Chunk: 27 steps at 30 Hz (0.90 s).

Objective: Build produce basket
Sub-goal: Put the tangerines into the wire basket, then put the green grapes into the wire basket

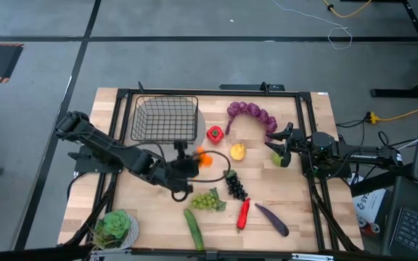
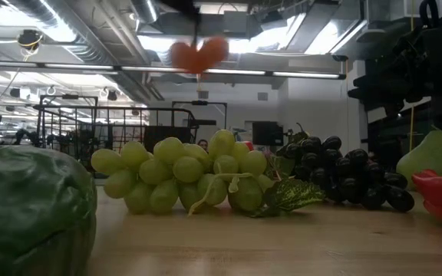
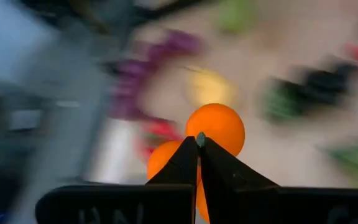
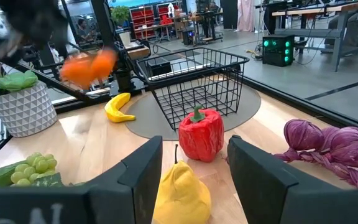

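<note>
A: Two sets of fingers on this rig, what's each doing rn?

B: My left fingers (image 1: 194,161) are pressed together on the orange thing (image 1: 204,158). In the left wrist view the tips meet at its little stem, so I'm pinching the orange thing (image 3: 215,129) by the top & it hangs below the fingers, clear of the counter (image 1: 151,210). Looks like a cluster of orange balls, can't tell exactly what fruit.

A: Why grab the stem?

B: Prob bc the round bodies are too wide & slippery; the stem gives a thin bit to clamp.

A: Basket?

B: Basket (image 1: 165,118) is beyond my left fingers, near but not under them, nothing in it that I can see. My guess: the next move is carry over its rim, then let go.

A: Right side?

B: Right fingers (image 1: 284,151) are spread, parked just beside the pear (image 1: 276,157) at that side of the counter. In the right wrist view the yellow pear-ish thing (image 4: 180,188) sits between them & the red pepper (image 4: 201,134) just past the tips. Not gripping anything, waiting imo.

A: Rest of produce?

B: Green grapes (image 1: 207,200), dark grapes (image 1: 235,186), chili (image 1: 244,214), eggplant (image 1: 273,219), cucumber (image 1: 194,228) on the counter, near side of my left fingers. Purple bunch (image 1: 252,114) is far side.
</note>
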### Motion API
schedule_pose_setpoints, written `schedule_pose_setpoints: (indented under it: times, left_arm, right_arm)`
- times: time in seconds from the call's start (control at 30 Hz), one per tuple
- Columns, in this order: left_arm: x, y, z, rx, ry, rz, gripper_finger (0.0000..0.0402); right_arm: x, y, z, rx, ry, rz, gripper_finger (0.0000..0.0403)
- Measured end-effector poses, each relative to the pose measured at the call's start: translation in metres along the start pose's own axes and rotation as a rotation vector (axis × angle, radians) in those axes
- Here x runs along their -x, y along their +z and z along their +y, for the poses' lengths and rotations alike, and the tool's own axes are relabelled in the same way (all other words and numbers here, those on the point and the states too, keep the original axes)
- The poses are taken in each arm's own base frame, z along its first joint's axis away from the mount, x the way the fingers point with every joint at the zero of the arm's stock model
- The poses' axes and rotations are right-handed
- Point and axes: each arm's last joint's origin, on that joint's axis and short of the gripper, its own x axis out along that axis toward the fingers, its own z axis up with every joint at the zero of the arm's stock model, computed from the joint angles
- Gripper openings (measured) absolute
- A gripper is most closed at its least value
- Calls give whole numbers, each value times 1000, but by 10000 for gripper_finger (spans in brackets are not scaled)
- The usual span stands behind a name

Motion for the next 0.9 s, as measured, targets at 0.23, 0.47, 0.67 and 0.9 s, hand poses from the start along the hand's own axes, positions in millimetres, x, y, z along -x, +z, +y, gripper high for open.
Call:
schedule_pose_setpoints:
  times: [0.23,0.47,0.67,0.9]
  left_arm:
    - [1,16,39,4,499,31,0]
    - [-18,-5,90,241,399,142,0]
    - [-26,-37,134,454,407,342,15]
    - [-31,-41,142,489,434,361,52]
  right_arm:
    - [0,0,0,0,1,0,184]
    - [0,0,0,-1,6,2,184]
    - [0,0,0,0,6,3,184]
    - [0,0,0,0,5,7,184]
